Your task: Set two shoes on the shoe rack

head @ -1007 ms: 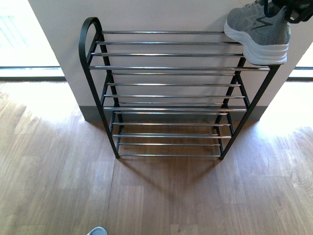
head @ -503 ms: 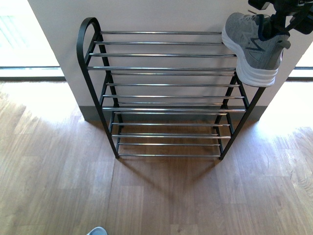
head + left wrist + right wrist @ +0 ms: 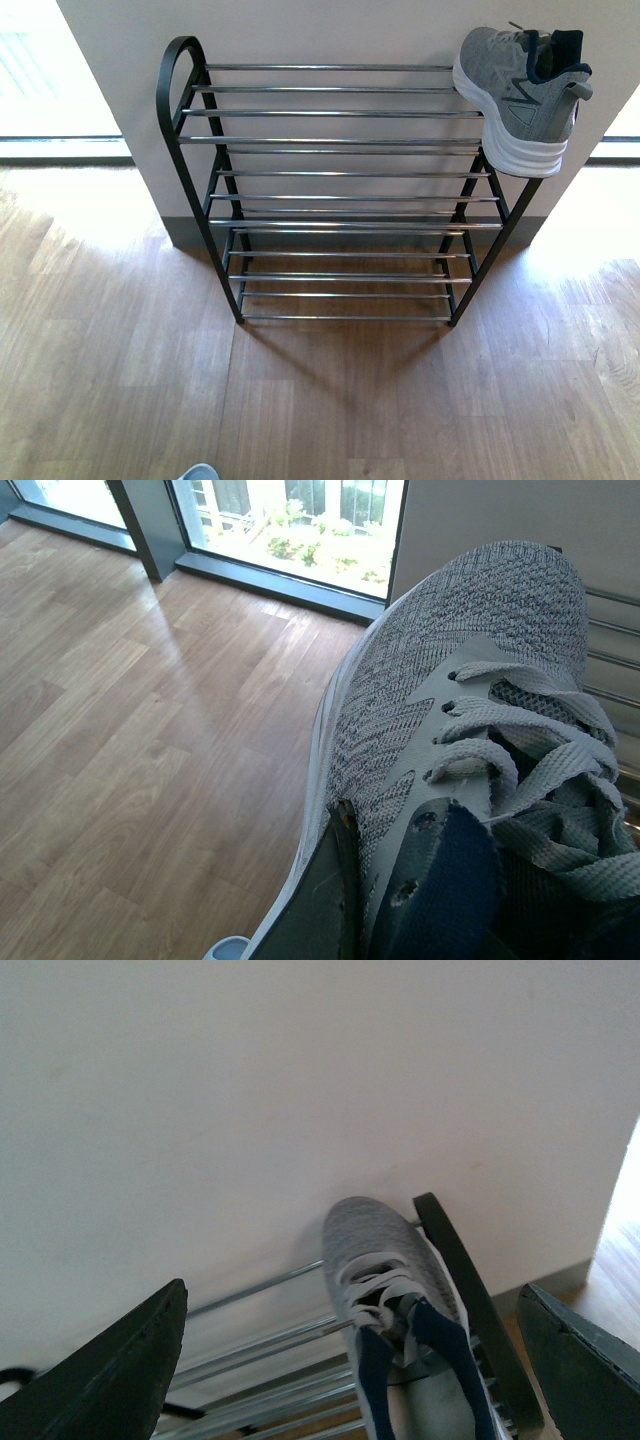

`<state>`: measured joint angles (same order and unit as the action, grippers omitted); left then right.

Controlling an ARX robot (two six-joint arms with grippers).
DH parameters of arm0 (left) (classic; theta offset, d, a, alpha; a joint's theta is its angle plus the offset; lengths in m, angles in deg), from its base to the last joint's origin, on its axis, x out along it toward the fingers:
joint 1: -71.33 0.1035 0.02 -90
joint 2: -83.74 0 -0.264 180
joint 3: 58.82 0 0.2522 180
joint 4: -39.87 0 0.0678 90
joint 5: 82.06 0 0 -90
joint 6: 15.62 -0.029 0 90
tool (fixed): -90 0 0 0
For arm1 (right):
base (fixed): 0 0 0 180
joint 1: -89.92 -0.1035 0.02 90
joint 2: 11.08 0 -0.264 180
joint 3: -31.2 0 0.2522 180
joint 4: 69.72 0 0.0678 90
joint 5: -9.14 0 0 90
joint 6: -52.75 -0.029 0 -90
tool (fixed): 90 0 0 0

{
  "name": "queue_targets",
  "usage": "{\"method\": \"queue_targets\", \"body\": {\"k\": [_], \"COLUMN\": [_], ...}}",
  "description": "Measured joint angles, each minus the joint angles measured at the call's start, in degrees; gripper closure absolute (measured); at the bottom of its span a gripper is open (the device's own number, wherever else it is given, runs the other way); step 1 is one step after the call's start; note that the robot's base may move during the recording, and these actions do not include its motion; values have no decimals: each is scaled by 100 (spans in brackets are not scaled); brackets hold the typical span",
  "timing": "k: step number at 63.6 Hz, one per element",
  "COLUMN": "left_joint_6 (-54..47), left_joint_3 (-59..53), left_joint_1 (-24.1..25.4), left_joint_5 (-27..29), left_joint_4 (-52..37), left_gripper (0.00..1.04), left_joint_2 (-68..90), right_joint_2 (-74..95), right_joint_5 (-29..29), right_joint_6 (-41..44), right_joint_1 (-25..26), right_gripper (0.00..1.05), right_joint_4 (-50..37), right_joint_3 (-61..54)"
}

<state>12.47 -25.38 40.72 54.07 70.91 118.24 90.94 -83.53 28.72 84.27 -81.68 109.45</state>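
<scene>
Left wrist view: left hand clamps the second sneaker at its collar, toe toward the shoe rack; right hand, wide open, hangs over the racked sneaker.

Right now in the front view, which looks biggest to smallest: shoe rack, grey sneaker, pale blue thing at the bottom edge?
1. shoe rack, largest
2. grey sneaker
3. pale blue thing, smallest, but the picture's edge cuts most of it off, so its true size is unsure
</scene>
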Motion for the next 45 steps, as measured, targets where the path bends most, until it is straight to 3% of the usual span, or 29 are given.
{"method": "queue_targets", "body": {"k": [17, 31, 41, 45], "left_joint_6": [0, 0, 0, 0], "left_joint_3": [0, 0, 0, 0], "left_joint_1": [0, 0, 0, 0], "left_joint_5": [0, 0, 0, -2], "left_joint_4": [0, 0, 0, 0], "left_gripper": [103, 103, 103, 103], "left_joint_2": [-2, -2, -2, -2], "right_joint_2": [-1805, -2970, -3032, -3077], "right_joint_5": [1980, 3438, 3550, 2588], "right_joint_6": [568, 876, 892, 1384], "right_joint_1": [699, 2135, 2363, 2188], "right_gripper": [9, 9, 9, 19], "right_joint_4": [-238, -625, -647, -1410], "right_joint_3": [-1860, -3276, -3432, -3722]}}
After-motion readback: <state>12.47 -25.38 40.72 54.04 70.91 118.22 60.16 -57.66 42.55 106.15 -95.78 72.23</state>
